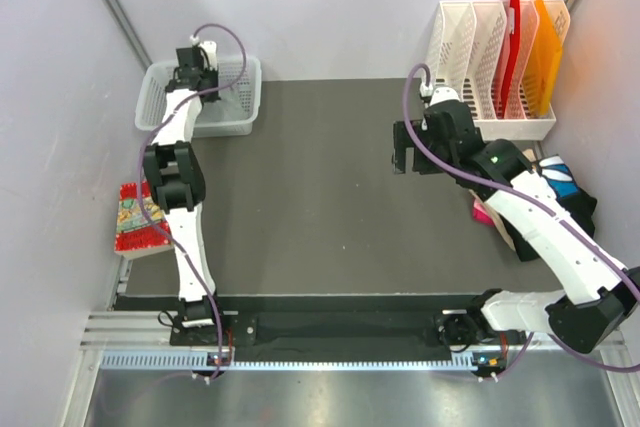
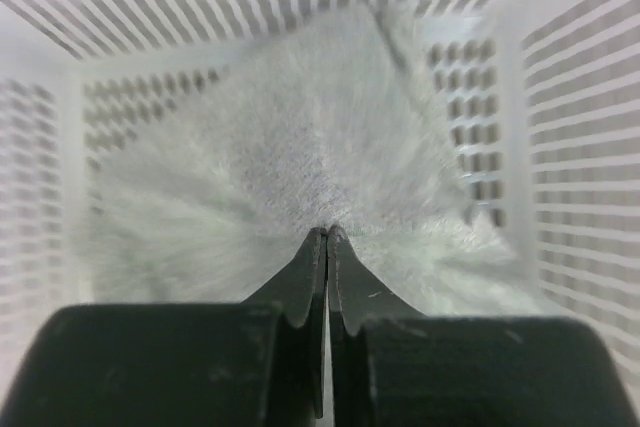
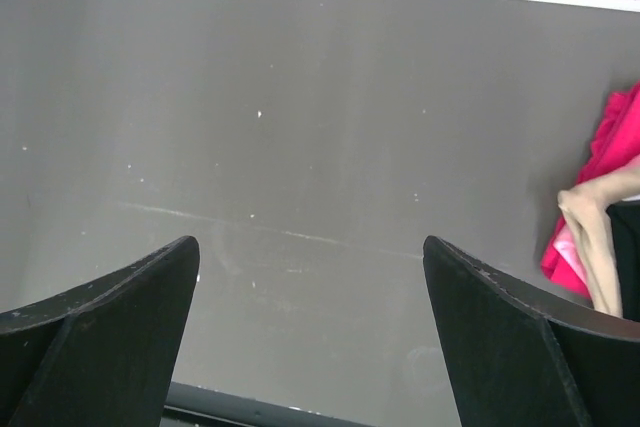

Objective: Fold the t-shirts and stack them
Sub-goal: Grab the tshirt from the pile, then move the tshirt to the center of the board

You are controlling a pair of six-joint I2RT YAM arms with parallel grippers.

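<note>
A light grey t-shirt [image 2: 300,157] lies crumpled in the white slatted basket [image 1: 245,97] at the table's far left. My left gripper [image 2: 327,230] reaches down into that basket [image 2: 570,147], and its jaws are shut, pinching the grey cloth at their tips. In the top view the left gripper [image 1: 192,72] sits over the basket and hides part of the shirt. My right gripper [image 1: 405,159] hovers open over the dark mat, right of centre, with nothing between its fingers [image 3: 310,242]. More t-shirts lie piled at the right edge: pink [image 3: 610,177], tan [image 3: 590,247] and blue-and-white [image 1: 562,179].
A white file rack [image 1: 500,67] with red and orange folders stands at the back right. A colourful box [image 1: 138,217] sits at the table's left edge. The right arm's forearm crosses over the pile of shirts. A metal rail [image 1: 350,332] runs along the near edge.
</note>
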